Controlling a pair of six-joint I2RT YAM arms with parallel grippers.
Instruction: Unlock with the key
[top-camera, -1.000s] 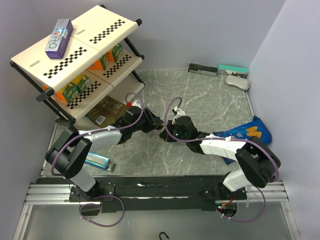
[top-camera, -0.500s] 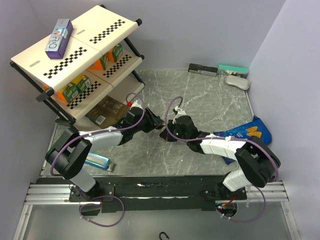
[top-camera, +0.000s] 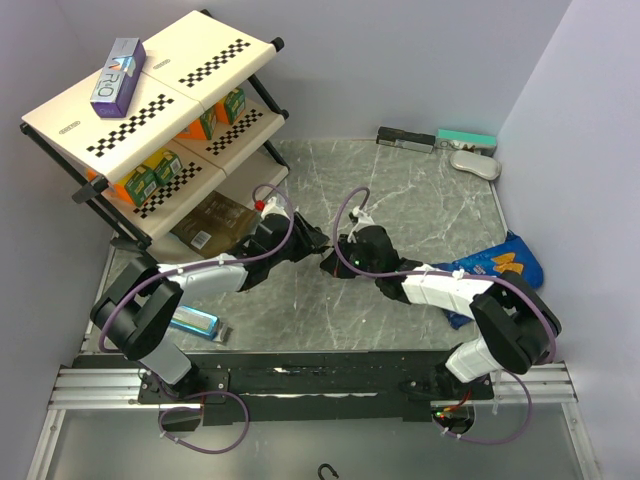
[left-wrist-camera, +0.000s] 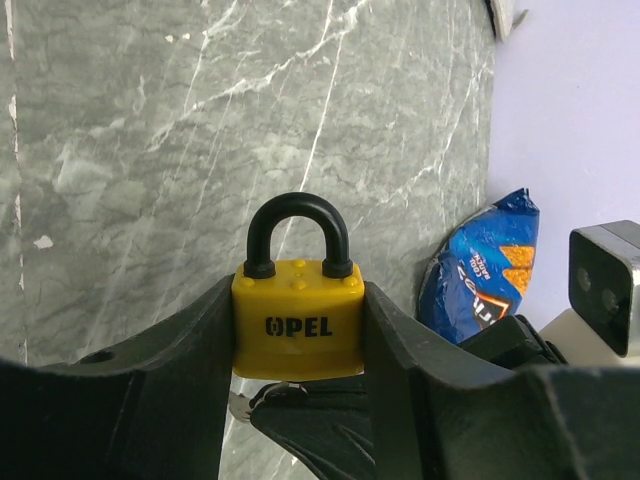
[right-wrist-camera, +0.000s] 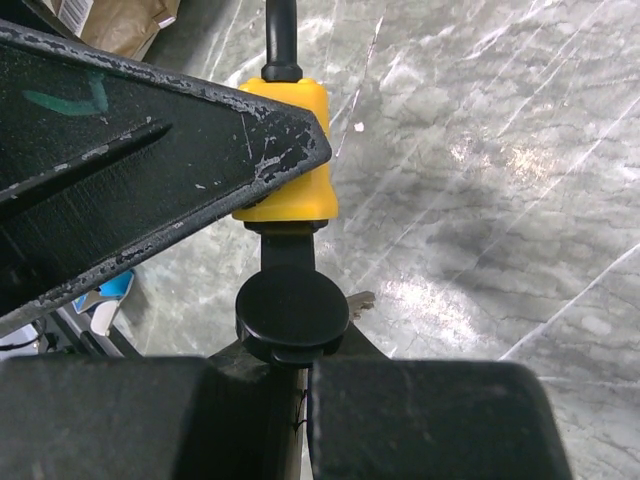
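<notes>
A yellow padlock (left-wrist-camera: 297, 322) marked OPEL, with a black shackle (left-wrist-camera: 296, 212) seated in both holes, is clamped upright between my left gripper's (left-wrist-camera: 297, 335) fingers (left-wrist-camera: 185, 355). In the right wrist view the padlock (right-wrist-camera: 292, 190) shows beside the left finger (right-wrist-camera: 150, 150). A key with a round black head (right-wrist-camera: 292, 314) is in the padlock's underside. My right gripper (right-wrist-camera: 298, 385) is shut on the key's head. A small silver key (right-wrist-camera: 358, 298) hangs beside it. In the top view both grippers, left (top-camera: 313, 243) and right (top-camera: 331, 263), meet at the table's middle, and the lock is hidden there.
A checkered shelf rack (top-camera: 160, 110) with orange and green boxes stands at the back left, with a brown packet (top-camera: 212, 222) under it. A blue snack bag (top-camera: 497, 266) lies to the right and also shows in the left wrist view (left-wrist-camera: 478, 268). A blue packet (top-camera: 193, 321) lies front left. Small items (top-camera: 440, 141) sit along the far wall.
Both wrists have shifted together slightly away from the bases and to the right, still joined at the padlock and key.
</notes>
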